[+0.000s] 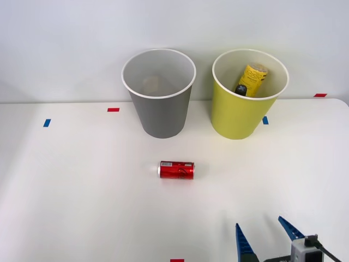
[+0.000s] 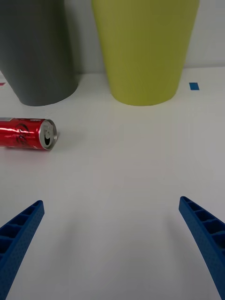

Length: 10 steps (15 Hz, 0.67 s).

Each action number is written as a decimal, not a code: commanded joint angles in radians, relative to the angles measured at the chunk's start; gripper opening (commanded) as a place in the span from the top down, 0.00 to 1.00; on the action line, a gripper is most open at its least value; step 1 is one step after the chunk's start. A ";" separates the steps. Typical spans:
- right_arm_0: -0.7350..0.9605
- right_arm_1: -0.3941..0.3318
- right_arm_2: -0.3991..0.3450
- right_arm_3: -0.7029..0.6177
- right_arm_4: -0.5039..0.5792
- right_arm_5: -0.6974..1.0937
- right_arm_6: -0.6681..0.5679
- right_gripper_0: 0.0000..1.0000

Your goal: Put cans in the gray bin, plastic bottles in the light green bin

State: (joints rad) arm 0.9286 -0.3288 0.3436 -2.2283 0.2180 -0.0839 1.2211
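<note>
A small red can [image 1: 176, 170] lies on its side on the white table, in front of the gray bin [image 1: 160, 103]; the wrist view shows the can [image 2: 27, 133] with its silver end facing sideways. To the right of the gray bin stands the light green bin [image 1: 240, 112], and the yellow-labelled plastic bottle [image 1: 252, 79] with a dark cap leans inside it. My right gripper [image 1: 263, 232] is at the table's near right edge, open and holding nothing, well short of the can and to its right. Its blue fingers [image 2: 21, 229] spread wide over bare table.
Small tape marks dot the table [image 1: 82, 191]: a red mark [image 1: 113, 109], a blue mark [image 1: 47, 123], another blue mark [image 1: 265, 120] beside the green bin, a red one [image 1: 320, 95] at far right, and a red one [image 1: 176, 260] at the front edge. A pale wall rises behind the bins.
</note>
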 commanded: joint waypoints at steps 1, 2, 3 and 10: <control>-0.123 -0.065 0.035 -0.071 -0.035 0.208 -0.035 0.00; -0.146 -0.084 0.048 -0.114 -0.069 0.288 -0.040 0.00; -0.188 -0.115 0.067 -0.189 -0.134 0.415 -0.046 0.00; -0.485 -0.240 0.084 -0.289 -0.381 0.788 -0.066 0.00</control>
State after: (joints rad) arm 0.4744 -0.5484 0.4262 -2.5151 -0.1376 0.6712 1.1556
